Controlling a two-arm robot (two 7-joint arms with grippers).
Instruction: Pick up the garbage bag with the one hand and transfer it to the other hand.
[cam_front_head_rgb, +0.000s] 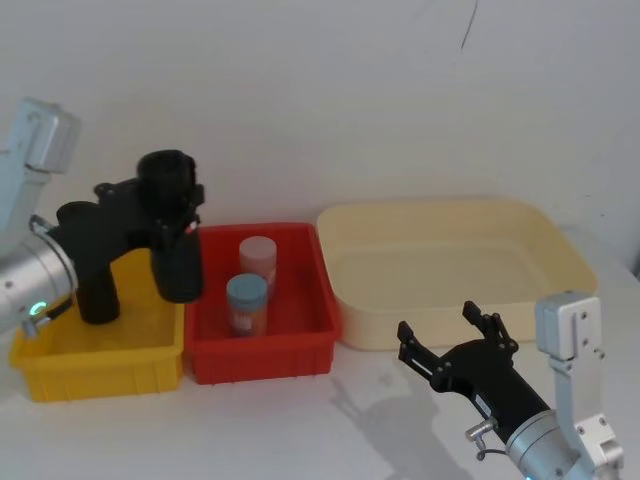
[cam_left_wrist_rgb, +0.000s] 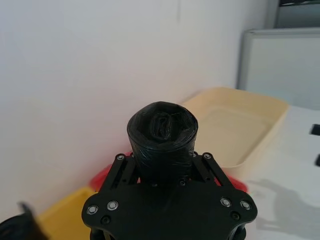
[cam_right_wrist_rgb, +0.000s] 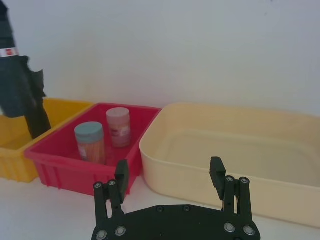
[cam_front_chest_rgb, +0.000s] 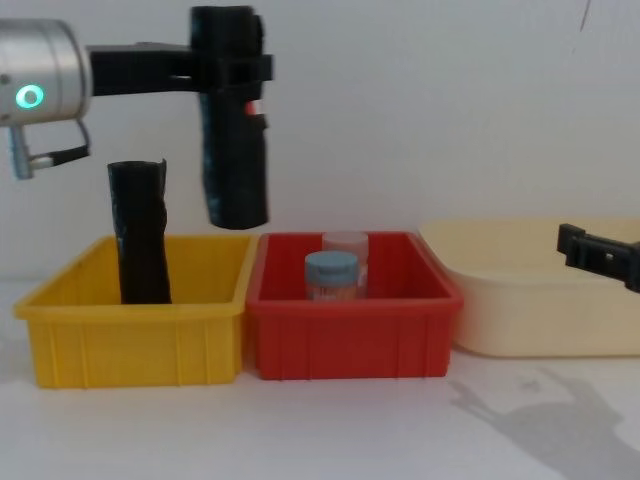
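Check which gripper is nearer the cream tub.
Right. The right gripper sits open in front of the cream tub; the left gripper holds the garbage bag by the yellow bin, beyond the red bin.

Robot test lab indicated, bare white wall (cam_front_chest_rgb: 420, 100), white tabletop (cam_front_chest_rgb: 350, 430), yellow bin (cam_front_chest_rgb: 130, 340), red bin (cam_front_chest_rgb: 350, 345), cream tub (cam_front_chest_rgb: 530, 320) lined up, framed whiteboard (cam_left_wrist_rgb: 285, 65) seen behind.

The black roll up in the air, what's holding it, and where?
The left gripper holds the garbage bag, jaws clamped near its upper end; the right gripper is open and empty.
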